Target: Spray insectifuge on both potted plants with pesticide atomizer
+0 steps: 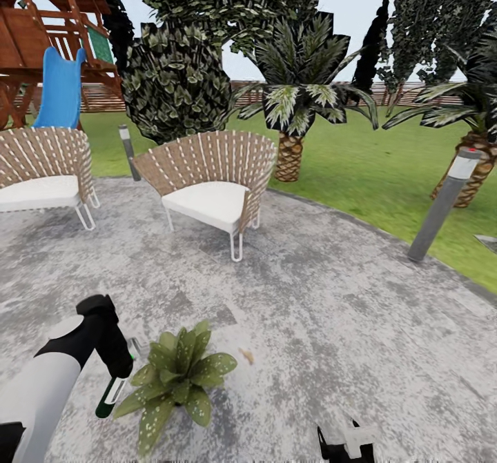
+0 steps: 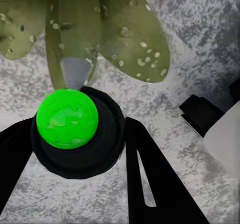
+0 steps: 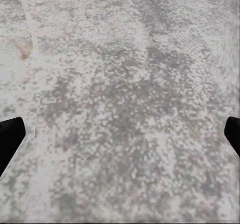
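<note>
One potted plant [image 1: 178,373], a rosette of speckled green leaves, stands on the grey patio [image 1: 310,311] at the lower left of the head view; its pot is hidden under the leaves. Just left of it, my left gripper [image 1: 117,370] is shut on the pesticide atomizer [image 1: 110,394], a slim dark bottle with a white strip and a bright green end. In the left wrist view the atomizer [image 2: 70,121] sits between the black fingers [image 2: 150,174], its pale tip against the plant's leaves [image 2: 125,38]. My right gripper [image 1: 345,446] hangs open over bare paving [image 3: 120,83].
Two wicker chairs [image 1: 210,183] [image 1: 41,173] stand at the patio's far side. Grey bollard lamps [image 1: 442,208] [image 1: 128,151] mark its rim. Beyond lie lawn [image 1: 359,166], palm-like shrubs [image 1: 297,97], a wooden playset with a blue slide [image 1: 59,87] and a slatted fence [image 1: 103,97].
</note>
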You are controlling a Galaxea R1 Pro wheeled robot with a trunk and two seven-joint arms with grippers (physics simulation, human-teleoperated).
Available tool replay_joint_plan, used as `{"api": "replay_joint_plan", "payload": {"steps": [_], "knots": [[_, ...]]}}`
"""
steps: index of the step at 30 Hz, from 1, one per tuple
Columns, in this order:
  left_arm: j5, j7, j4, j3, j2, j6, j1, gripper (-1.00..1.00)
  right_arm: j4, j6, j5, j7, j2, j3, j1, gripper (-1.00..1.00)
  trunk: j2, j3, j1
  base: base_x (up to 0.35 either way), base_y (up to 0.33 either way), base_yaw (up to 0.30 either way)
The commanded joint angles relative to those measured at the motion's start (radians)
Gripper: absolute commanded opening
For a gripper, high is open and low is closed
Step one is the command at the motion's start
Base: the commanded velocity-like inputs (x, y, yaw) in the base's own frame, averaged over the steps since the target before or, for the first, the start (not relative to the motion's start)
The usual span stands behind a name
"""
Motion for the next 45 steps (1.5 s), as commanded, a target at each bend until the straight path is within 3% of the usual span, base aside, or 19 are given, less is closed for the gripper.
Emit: {"api": "replay_joint_plan", "payload": {"steps": [1,22,27,32,34,35,37,39,40,42,45], "knots": [[-0.008,-0.008,-0.001,0.003,-0.001,0.010,0.000,-1.00,0.000,-0.002,-0.008,-0.003,0.000,0.009,0.000,1.00,0.000,-0.001,-0.001,-0.221,-0.211,0.000],[-0.007,0.001,0.000,0.005,-0.003,0.010,0.010,-1.00,0.000,-0.002,-0.008,-0.003,-0.001,0.009,0.000,1.00,0.000,-0.001,-0.001,-0.235,-0.201,-0.001],[-0.003,0.003,0.004,0.006,-0.012,0.010,0.012,-1.00,0.000,-0.002,-0.008,-0.002,-0.001,0.009,0.000,1.00,0.000,0.000,-0.001,-0.236,-0.199,-0.210],[-0.003,0.030,0.009,0.004,-0.066,0.009,0.013,-1.00,0.000,-0.002,-0.008,-0.002,-0.001,0.009,0.000,1.00,0.000,0.003,-0.001,-0.236,-0.199,-0.283],[0.001,0.073,0.012,0.004,-0.091,0.006,0.015,-1.00,0.000,-0.002,-0.008,-0.001,-0.001,0.009,0.000,1.00,0.000,0.004,-0.001,-0.236,-0.199,-0.287],[0.004,0.111,0.017,0.005,-0.120,-0.014,0.016,-1.00,0.000,-0.002,-0.008,-0.001,-0.001,0.009,0.000,1.00,0.000,0.004,-0.001,-0.236,-0.198,-0.288],[0.034,0.127,0.039,0.007,-0.150,-0.066,0.017,-1.00,0.000,-0.002,-0.008,-0.002,-0.001,0.009,0.000,1.00,0.000,0.005,-0.001,-0.236,-0.198,-0.288],[0.085,0.153,0.063,0.007,-0.161,-0.120,0.018,-1.00,0.000,-0.002,-0.009,-0.003,-0.003,0.008,0.000,1.00,0.000,0.007,-0.001,-0.236,-0.198,-0.288],[0.154,0.233,0.111,0.009,-0.163,-0.203,0.030,-1.00,0.000,-0.002,-0.010,-0.003,-0.005,0.007,0.000,1.00,0.000,0.008,-0.001,-0.235,-0.183,-0.288],[0.210,0.293,0.148,0.010,-0.163,-0.305,0.044,-1.00,-0.001,-0.002,-0.010,-0.003,-0.010,0.006,0.000,1.00,0.000,0.009,-0.001,-0.202,-0.143,-0.288],[0.239,0.312,0.205,0.010,-0.163,-0.411,0.055,-1.00,-0.002,-0.002,-0.010,-0.003,-0.017,0.006,0.000,1.00,0.000,0.012,-0.001,-0.130,-0.049,-0.287]]}}
